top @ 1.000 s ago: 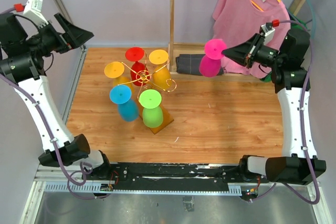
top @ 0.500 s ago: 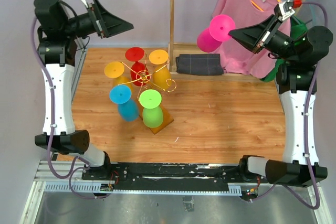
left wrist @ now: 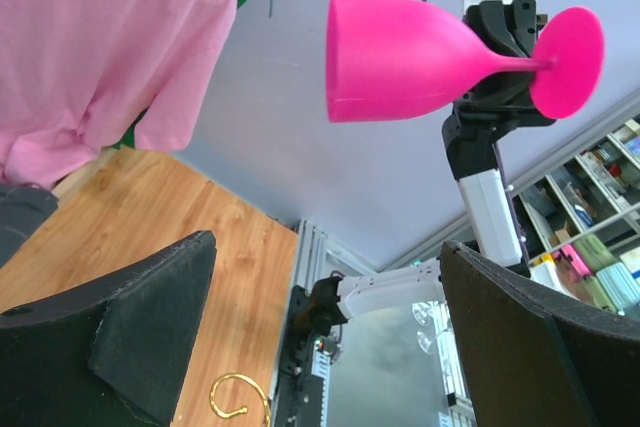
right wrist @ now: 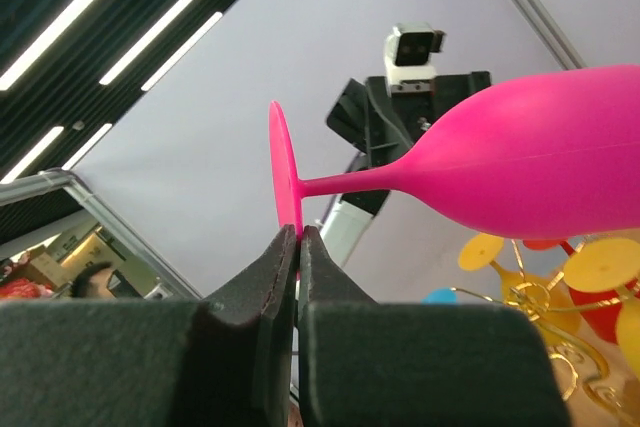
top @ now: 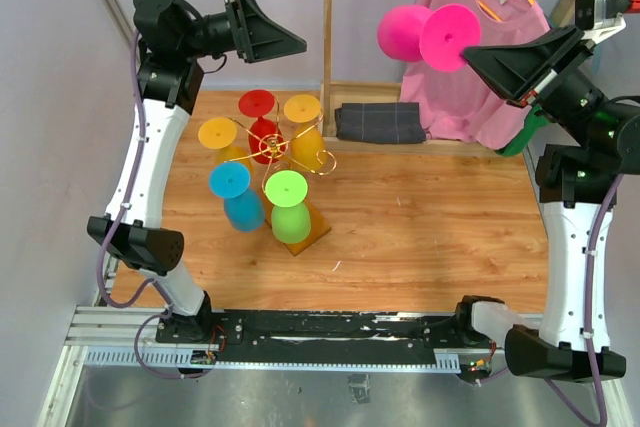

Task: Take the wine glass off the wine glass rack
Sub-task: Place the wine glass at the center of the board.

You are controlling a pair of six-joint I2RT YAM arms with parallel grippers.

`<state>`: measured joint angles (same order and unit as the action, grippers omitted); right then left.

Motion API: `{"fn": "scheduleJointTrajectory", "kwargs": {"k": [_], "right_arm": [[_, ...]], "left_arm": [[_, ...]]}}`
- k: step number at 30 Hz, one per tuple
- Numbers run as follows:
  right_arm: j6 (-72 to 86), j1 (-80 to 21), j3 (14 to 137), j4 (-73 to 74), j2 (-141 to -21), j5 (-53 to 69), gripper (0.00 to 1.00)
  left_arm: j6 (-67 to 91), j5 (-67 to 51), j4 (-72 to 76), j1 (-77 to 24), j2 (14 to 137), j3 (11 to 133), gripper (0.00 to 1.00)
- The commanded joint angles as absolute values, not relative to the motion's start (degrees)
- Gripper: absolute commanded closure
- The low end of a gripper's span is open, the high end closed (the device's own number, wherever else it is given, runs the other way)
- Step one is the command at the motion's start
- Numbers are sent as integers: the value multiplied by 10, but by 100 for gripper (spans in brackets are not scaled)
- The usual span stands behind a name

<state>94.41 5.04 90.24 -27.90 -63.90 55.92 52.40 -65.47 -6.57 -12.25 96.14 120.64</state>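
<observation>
holding a magenta plastic wine glass (top: 425, 34) by the edge of its round foot, the right pincer (right wrist: 298, 247) is clamped tight, high in the upper right of the overhead frame, in front of a pink t-shirt on a hanger (top: 480, 42). the glass lies sideways in the air, bowl pointing left, well apart from the gold wire wine glass rack with curled arms (top: 275, 147), which stands on the wooden worktop (top: 420, 217) left of centre. the rack carries red, orange, yellow, blue and green glasses, bowls down. the left pincer (top: 285, 42) is spread wide with nothing between its fingers (left wrist: 150, 327), raised at the upper left above the rack. a dark folded cloth (top: 380, 123) lies at the far edge.
</observation>
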Motion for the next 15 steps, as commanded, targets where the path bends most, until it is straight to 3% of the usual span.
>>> {"fn": "scheduleJointTrajectory", "kwargs": {"k": [1,15], "right_arm": [[1026,60,879,-431,-630,515,99],[1060,37,852,-518,-633,487,99]], "left_arm": [[579,-660,26,-132,967,1223,1],[625,-633,128,-211,998,1252,1]]}}
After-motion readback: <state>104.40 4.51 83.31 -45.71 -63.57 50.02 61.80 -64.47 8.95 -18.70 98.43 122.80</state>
